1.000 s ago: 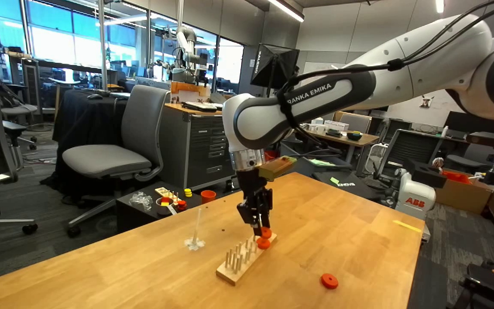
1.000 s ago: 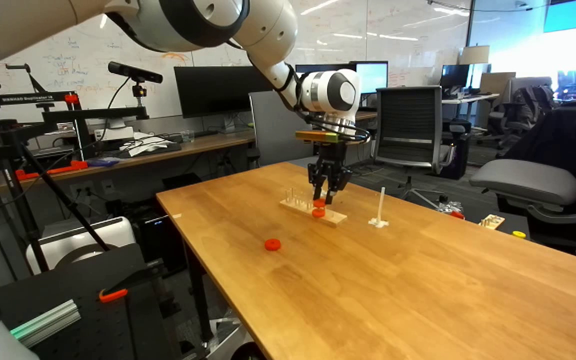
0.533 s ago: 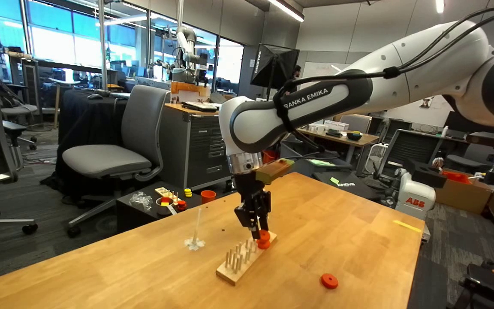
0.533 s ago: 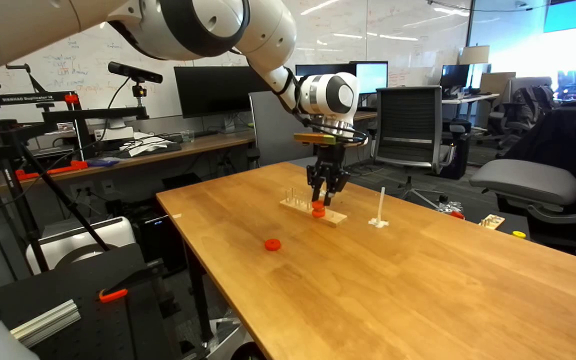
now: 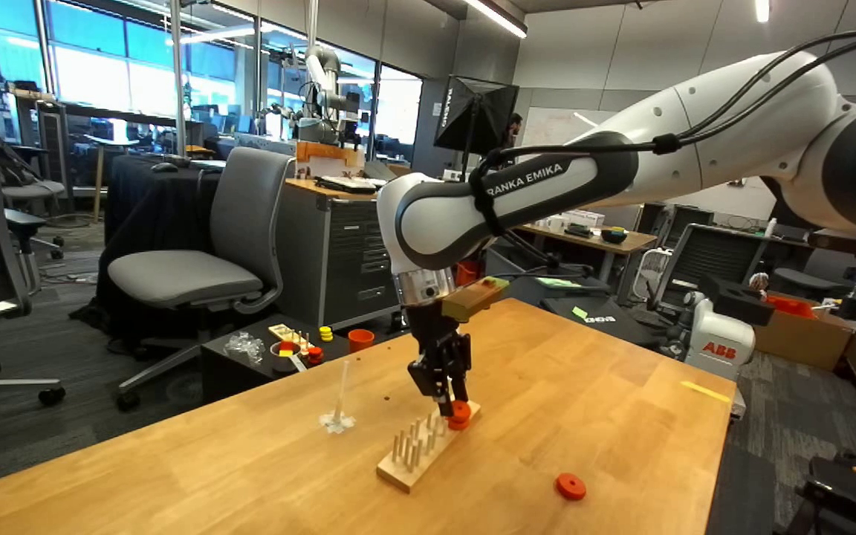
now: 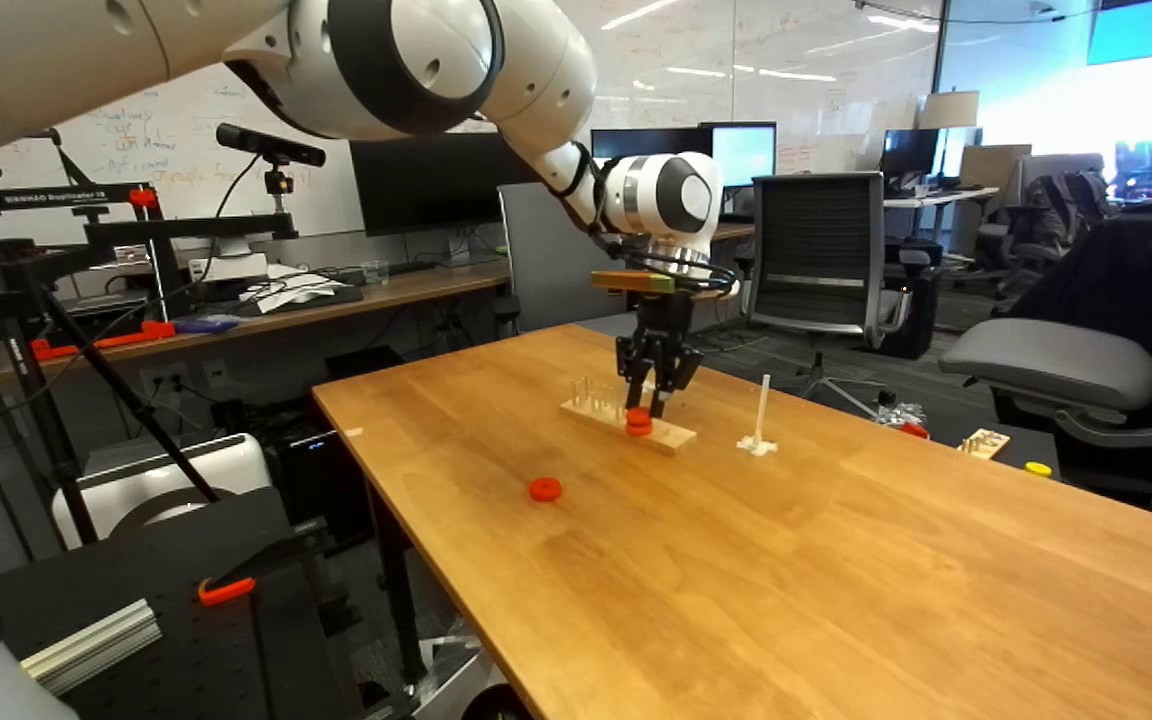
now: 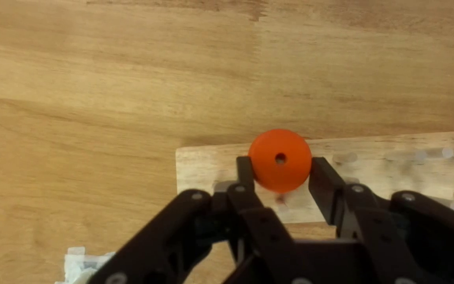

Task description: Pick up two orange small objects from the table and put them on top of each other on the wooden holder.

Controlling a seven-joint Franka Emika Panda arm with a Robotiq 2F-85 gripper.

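Held disc (image 5: pixel 461 410): orange; lowered since a second ago, when it stood higher above the lower disc (image 6: pixel 639 430); the block (image 7: pixel 199 165) appears to have been nudged slightly as well.
Claw (image 7: pixel 281 167): closed on the held disc; the rim is pinched at opposite sides, the hole left uncovered.
Rim: a light, stiff, hardly breakable piece is expected; the smooth edge might slip or tip, so it is best taken squarely across its widest part.
Stack: the held disc is seen right over the lower disc, near one end of the block; whether contact is made, or the hole threaded onto anything, cannot be told; seating, then release, seems called for.
Pegs (image 5: pixel 396 447): left bare toward the block's other end.
Rod (image 6: pixel 761 412): stood upright near the block.
Loose disc (image 6: pixel 545 489): laid flat on the table (image 5: pixel 547 416); well apart from the block.
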